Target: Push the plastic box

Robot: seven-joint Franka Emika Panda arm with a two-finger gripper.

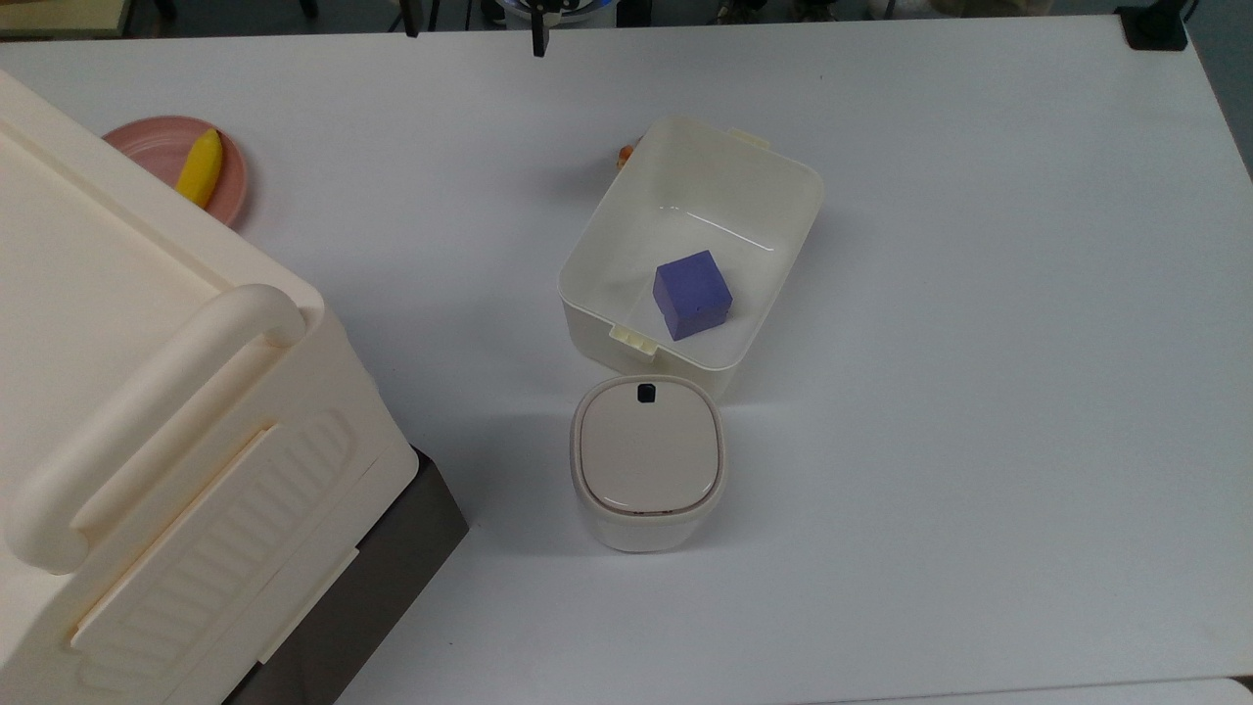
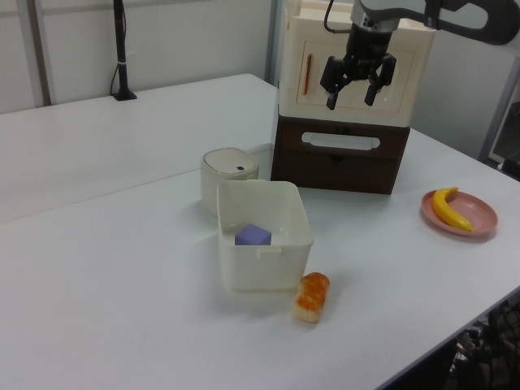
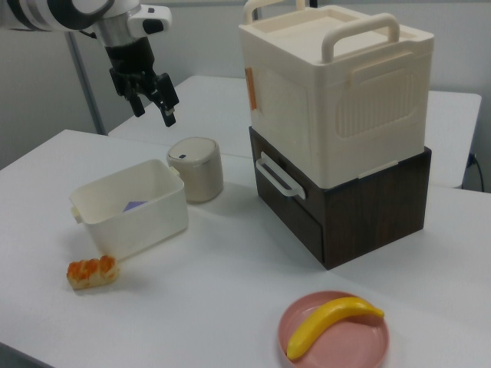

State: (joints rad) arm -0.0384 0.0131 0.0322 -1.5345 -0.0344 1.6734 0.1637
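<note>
On a white table (image 1: pixel 979 392), read left to right in the top view: a huge cream case (image 1: pixel 147 392) with a handle fills the 8 o'clock corner, stacked on a dark wooden drawer unit (image 3: pixel 345 207); behind it at 10 o'clock a pink plate (image 1: pixel 157 147) carries a banana (image 1: pixel 201 166), well out of any push path. At the centre sits the plastic box (image 1: pixel 783 211), lidless, with a purple cube (image 1: pixel 693 292) resting on its floor. Directly at its 6 o'clock a small lidded bin (image 1: pixel 646 460) stands just beside it, probably blocking a push that way. An orange-topped piece of food (image 2: pixel 312 296) lies close against the box's opposite short wall.

The gripper (image 2: pixel 356 85) hangs high above the table with its fingers spread wide and nothing between them, well apart from the box, in the left view toward the 1 o'clock from it. The push looks not yet begun; the arm would need to descend beside a wall first.
</note>
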